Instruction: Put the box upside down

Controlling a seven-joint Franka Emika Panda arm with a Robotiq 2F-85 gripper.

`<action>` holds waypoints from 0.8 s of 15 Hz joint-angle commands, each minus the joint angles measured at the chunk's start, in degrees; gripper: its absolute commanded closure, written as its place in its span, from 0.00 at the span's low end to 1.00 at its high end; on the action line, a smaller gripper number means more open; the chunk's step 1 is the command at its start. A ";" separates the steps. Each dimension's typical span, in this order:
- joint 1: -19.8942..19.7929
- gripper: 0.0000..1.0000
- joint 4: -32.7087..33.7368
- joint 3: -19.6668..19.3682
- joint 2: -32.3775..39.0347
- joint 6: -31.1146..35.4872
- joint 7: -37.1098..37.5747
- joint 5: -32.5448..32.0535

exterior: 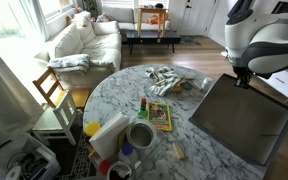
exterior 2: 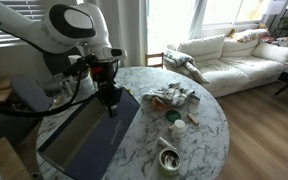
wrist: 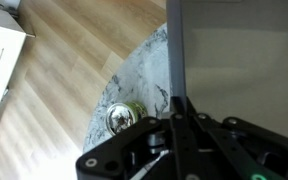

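Gripper (exterior 2: 111, 103) fingers look pinched onto the rim of the box (exterior: 239, 122). The rest of it stretches away from them along the tabletop (exterior: 119, 95) edge.

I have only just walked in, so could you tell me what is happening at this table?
The robot arm is working on the large dark grey box on the round marble table. Its pincer sits at the box's rim; it has clamped on. The box lies open side up, not yet turned over.
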 commanded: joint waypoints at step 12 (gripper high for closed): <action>5.02 0.99 -4.32 6.72 -2.10 -4.70 14.88 -15.41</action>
